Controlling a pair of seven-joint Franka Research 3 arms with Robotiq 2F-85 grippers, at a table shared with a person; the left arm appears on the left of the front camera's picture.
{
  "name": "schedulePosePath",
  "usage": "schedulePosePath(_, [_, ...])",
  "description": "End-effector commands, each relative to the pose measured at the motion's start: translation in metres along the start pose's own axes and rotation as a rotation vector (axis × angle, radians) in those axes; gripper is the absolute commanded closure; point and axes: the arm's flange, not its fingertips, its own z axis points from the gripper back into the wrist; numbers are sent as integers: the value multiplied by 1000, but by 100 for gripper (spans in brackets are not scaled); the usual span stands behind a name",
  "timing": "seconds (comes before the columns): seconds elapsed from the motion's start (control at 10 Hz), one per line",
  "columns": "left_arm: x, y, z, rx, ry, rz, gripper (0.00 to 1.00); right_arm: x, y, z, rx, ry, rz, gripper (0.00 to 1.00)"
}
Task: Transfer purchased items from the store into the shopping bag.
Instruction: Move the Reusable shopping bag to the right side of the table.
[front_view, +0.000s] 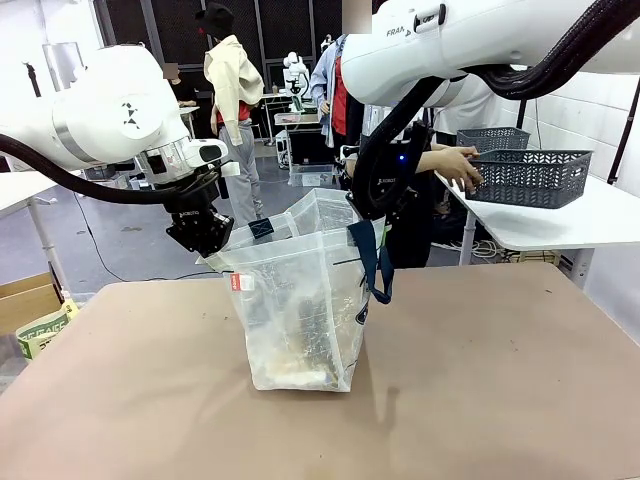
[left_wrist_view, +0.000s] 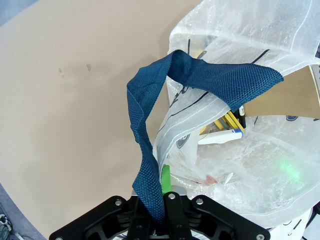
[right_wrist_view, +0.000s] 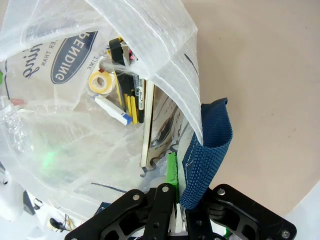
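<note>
Both pincers are clamped shut on the navy handles: left pincer on the left strap, right pincer on the right strap. I'd guess that's to hold the shopping bag open. It stands mid-counter, well away from the edges, with purchased items inside. A person's hand touches the grey basket far right. There's plenty of room above the bag's mouth.

White arms, black ribbed cables, black screwed grippers, green pads
</note>
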Motion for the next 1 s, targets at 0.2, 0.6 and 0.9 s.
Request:
schedulePosePath(0.2, [4, -11, 7, 17, -5, 23, 100, 2, 21, 5, -2, -5, -112, 100])
schedulePosePath(0.6, [14, -33, 12, 12, 25, 110, 100, 10, 37, 8, -13, 46, -290, 100])
schedulePosePath(0.9, [14, -44, 23, -14, -21, 244, 100, 17, 44, 7, -30, 98, -513, 100])
